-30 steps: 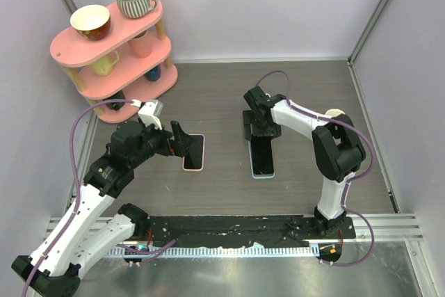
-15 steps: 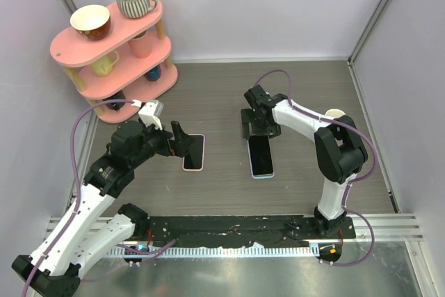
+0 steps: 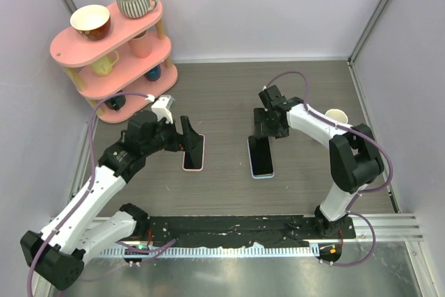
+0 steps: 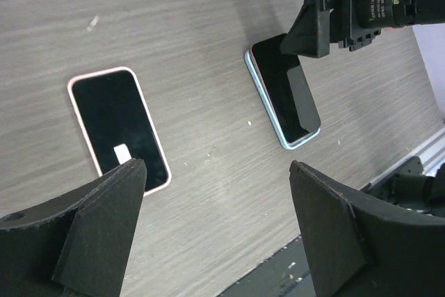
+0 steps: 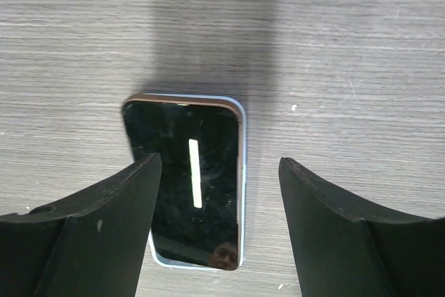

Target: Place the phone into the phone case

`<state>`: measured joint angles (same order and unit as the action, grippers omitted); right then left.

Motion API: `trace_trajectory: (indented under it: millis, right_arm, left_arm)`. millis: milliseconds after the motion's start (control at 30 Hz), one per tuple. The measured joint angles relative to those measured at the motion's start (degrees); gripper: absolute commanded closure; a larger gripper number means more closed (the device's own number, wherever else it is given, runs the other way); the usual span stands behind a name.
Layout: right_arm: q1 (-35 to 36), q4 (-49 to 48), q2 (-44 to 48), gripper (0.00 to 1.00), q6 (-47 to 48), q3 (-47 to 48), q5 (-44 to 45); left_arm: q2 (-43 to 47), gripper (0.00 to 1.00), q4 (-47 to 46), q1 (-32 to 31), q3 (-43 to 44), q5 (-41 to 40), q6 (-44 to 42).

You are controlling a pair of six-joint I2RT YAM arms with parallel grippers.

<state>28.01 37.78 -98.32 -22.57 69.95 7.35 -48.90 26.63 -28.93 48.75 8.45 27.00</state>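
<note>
Grey table (image 3: 222, 95), phone (image 3: 262, 156), pink shelf (image 3: 62, 49), white cup (image 3: 336, 115)

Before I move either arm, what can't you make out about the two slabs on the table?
- Top view: the right gripper covers the far end of the blue-rimmed slab.
- Left wrist view: a finger of the left gripper hides a near corner of the pink-rimmed slab.
- All views: both faces are dark and glossy, so which is phone and which is case is unclear.

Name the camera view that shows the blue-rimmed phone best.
Right wrist: the blue-rimmed phone lies close and central, screen and rim clear. Left wrist shows it smaller, slanted, its far end partly covered. Top external shows it tiny.
</note>
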Motion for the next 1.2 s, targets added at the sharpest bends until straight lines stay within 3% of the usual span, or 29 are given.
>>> trace_trajectory:
  millis: [167,533,767,900,1100,1200]
  right_arm:
    - [-2.8,-3.5,0.5,0.44,1.6,-5.1,-5.5]
    - [-2.6,-13.9,5.5,0.63,2.9,-15.8,-11.6]
    - [-2.1,-20.2,9.2,0.63,1.8,-21.6,-13.3]
    - [-1.1,-23.6,10.7,0.63,1.0,-24.3,-14.8]
    - [1.2,-24.9,13.9,0.36,-0.6,-28.2,-15.2]
    - [2.8,-20.0,18.3,0.33,-1.4,-31.1,-15.6]
  left_arm:
    - [-5.7,0.23,-1.7,-0.5,0.2,2.3,4.3]
    - [-13.9,0.35,-4.1,-1.7,0.3,3.3,9.0]
    - [-19.3,0.39,-6.3,-3.9,0.8,1.6,11.4]
    - [-24.4,0.49,-7.1,-6.6,2.4,0.3,12.9]
    - [-32.5,0.53,-9.3,-7.9,5.4,0.2,15.2]
    - [-36.6,0.52,-10.0,-8.4,7.8,0.2,15.5]
